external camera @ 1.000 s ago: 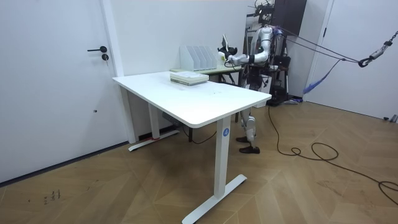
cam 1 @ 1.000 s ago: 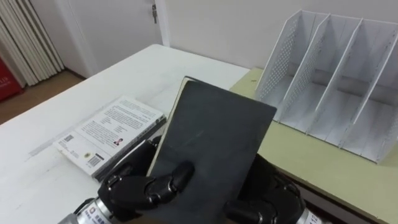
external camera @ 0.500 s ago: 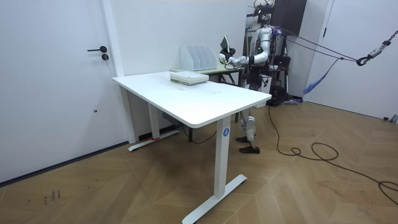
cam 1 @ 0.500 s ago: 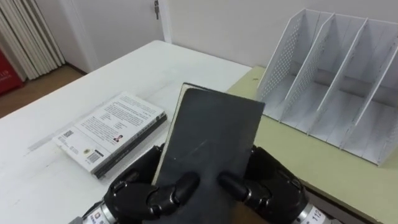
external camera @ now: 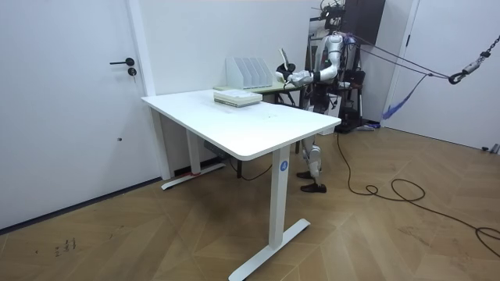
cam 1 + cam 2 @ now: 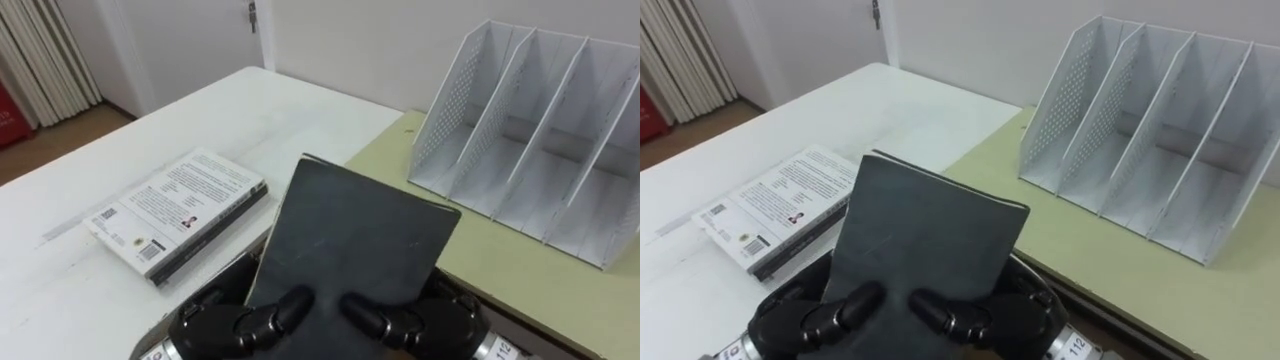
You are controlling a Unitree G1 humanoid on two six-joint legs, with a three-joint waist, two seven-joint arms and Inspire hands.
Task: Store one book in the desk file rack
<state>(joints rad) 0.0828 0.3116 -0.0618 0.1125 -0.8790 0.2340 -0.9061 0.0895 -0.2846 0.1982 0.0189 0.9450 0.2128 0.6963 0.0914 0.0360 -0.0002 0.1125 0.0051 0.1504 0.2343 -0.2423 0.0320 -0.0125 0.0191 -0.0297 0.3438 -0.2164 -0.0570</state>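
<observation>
At the bottom centre of the left eye view, my left hand point(image 6: 228, 322) and my right hand point(image 6: 412, 318) both gripped the black book point(image 6: 350, 235), their thumbs on the lower part of its cover and their fingers behind it. I held the book tilted, its plain cover turned up toward my head, above the line where the white table point(image 6: 290, 115) met the green desk point(image 6: 500, 275). It was clear of both surfaces and well apart from the rack.

Just left of the black book, a white-covered book point(image 6: 180, 212) lay flat on the white table, at an angle to the table's edge.

Farther off, at the upper right, the white file rack point(image 6: 530, 130) stood on the green desk, its perforated side wall toward me and its slanted dividers marking off open compartments.

Seen from the room view, I stood at the far end of the white table, near the rack.
</observation>
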